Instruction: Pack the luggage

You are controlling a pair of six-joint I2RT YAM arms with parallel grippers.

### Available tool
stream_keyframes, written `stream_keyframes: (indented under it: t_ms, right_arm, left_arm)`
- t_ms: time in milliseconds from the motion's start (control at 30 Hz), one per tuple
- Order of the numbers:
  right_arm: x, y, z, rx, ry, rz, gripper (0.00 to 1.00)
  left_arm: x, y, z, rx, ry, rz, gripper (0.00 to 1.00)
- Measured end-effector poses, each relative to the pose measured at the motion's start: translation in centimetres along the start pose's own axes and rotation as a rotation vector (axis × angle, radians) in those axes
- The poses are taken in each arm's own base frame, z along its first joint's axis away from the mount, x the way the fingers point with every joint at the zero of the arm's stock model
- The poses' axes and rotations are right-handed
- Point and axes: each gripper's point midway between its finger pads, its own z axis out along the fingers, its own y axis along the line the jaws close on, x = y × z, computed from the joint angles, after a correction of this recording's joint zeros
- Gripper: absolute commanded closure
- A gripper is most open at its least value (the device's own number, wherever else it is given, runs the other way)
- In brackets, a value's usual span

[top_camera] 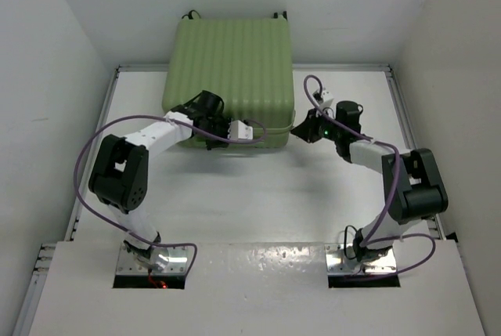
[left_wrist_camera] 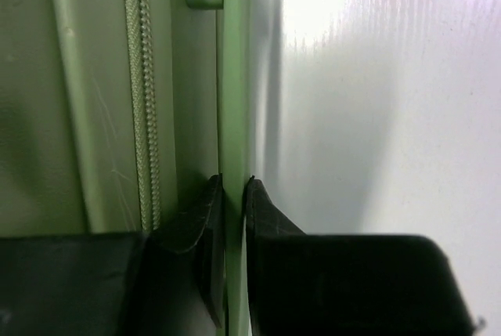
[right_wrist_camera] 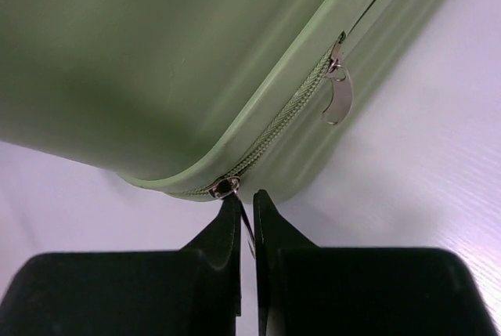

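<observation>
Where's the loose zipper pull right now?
Right wrist view, upper right: the loose zipper pull hangs off the luggage seam, beyond the corner where the right pincer pinches the other pull.

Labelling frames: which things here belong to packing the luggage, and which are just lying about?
Job: luggage; zip pull, pinched by right fingers; left fingers, pinching the luggage edge.
Lying about: spare pull, hanging free; table.

Bright, glary, soft shadows, foreground perhaps blurred
</observation>
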Motion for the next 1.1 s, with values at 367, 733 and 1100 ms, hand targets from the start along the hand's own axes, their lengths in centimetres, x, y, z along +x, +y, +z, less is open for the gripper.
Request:
stream_keyframes:
  t_ms: [367,733,1100]
  right_arm:
    - [0.2,0.0,0.4,-0.128,0.115,0.09,1.0]
    - [0.0,-0.8,0.6,-0.095,0.008,-0.188,1.0]
    - [-3.2,-4.8,4.5,0.007,-0.063,-0.37,1.0]
  left_arm:
    - [0.2,-0.1,-0.3,0.015,0.02,-0.004,1.0]
    - [0.1,0.0,-0.4,0.007,0.017,-0.009,1.0]
    - [0.1,0.0,-0.3,0.002,0.014,-0.019,1.0]
